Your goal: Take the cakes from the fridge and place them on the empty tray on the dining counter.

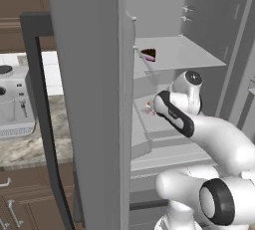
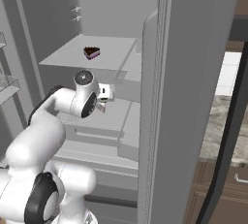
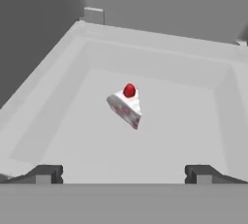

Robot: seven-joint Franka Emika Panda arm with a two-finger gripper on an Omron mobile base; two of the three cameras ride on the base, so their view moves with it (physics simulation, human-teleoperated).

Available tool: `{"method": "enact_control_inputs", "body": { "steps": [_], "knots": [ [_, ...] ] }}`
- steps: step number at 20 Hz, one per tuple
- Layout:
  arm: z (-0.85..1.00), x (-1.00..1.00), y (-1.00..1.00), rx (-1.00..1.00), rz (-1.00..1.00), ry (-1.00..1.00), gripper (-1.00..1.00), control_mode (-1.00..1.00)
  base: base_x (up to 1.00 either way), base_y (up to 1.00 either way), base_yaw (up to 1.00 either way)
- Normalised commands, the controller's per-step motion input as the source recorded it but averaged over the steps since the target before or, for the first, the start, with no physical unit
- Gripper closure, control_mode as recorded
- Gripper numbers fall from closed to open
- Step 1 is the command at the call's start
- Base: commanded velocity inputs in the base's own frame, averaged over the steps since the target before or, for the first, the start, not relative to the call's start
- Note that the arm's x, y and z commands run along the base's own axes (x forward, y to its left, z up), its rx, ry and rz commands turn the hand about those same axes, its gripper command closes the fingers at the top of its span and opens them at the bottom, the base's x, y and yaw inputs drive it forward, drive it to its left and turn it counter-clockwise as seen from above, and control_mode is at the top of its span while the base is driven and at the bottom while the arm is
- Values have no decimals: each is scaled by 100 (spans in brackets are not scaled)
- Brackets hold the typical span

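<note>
The fridge stands with its doors open, and my arm reaches into it at the middle shelf. A white cake with a red top lies on that pale shelf, straight ahead of my gripper and a short way off. The fingertips stand wide apart with nothing between them. The same white cake peeks out beside my forearm in the left base view. One shelf higher sits the dark chocolate cake, also seen in the right base view. The empty tray and the dining counter are out of view.
The open left fridge door with its long dark handle stands close on my left, and the right door on my right. A coffee machine sits on the marbled kitchen counter. Door bins hang at the left.
</note>
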Motion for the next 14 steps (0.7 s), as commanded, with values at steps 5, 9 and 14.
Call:
{"method": "enact_control_inputs", "body": {
  "steps": [5, 9, 14],
  "knots": [
    [-27, 40, 0, 0, 0, 2, -100, -100, 0, 0, 0],
    [-39, 32, 0, 0, 0, 0, -100, -100, 0, 0, 0],
    [-31, 34, 0, 0, 0, 0, -100, -100, 0, 0, 0]
  ]
}}
